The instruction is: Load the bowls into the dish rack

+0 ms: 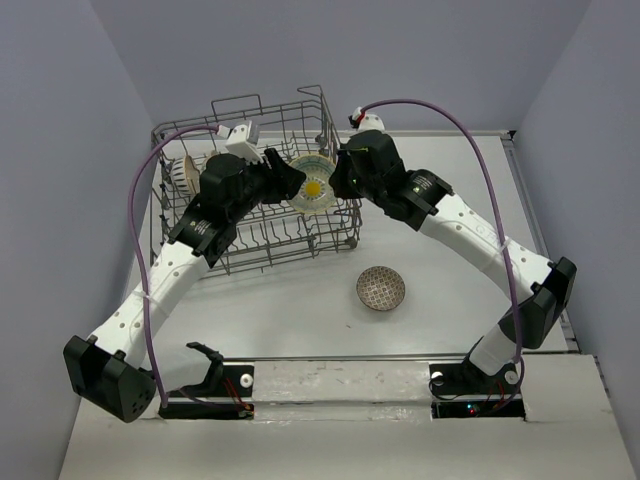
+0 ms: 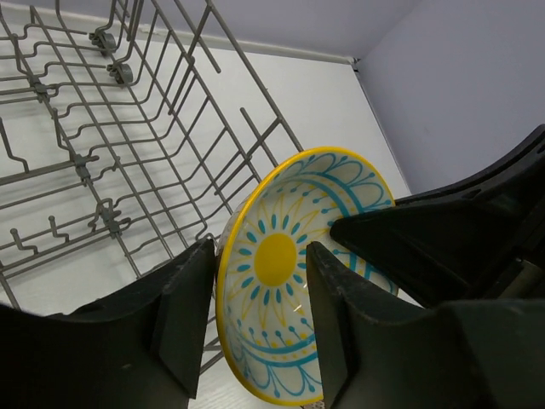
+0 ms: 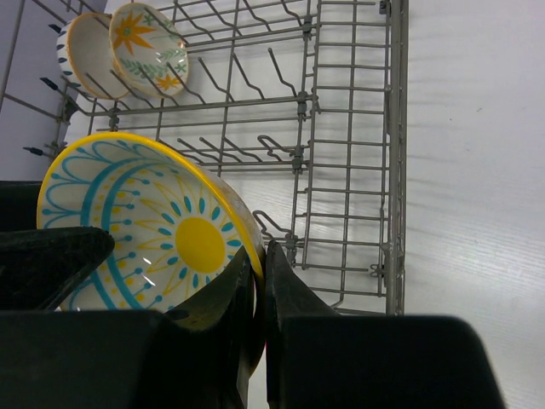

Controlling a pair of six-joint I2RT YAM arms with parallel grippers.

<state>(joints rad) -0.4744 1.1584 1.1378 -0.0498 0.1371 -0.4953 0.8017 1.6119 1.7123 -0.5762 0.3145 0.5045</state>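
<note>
Plain pale lavender-grey walls [image 1: 350,50] enclose a flat white rectangular table [image 1: 300,310] under soft, even light.

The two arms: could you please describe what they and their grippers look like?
The left arm and right arm have white links and black joints. A purple cable arcs along each. The left gripper and right gripper have black wedge-shaped fingers.

Sun-patterned bowl [image 1: 313,186] on edge over grey wire dish rack [image 1: 262,243]; brown-patterned bowl [image 1: 381,288] upright just outside it.
</note>
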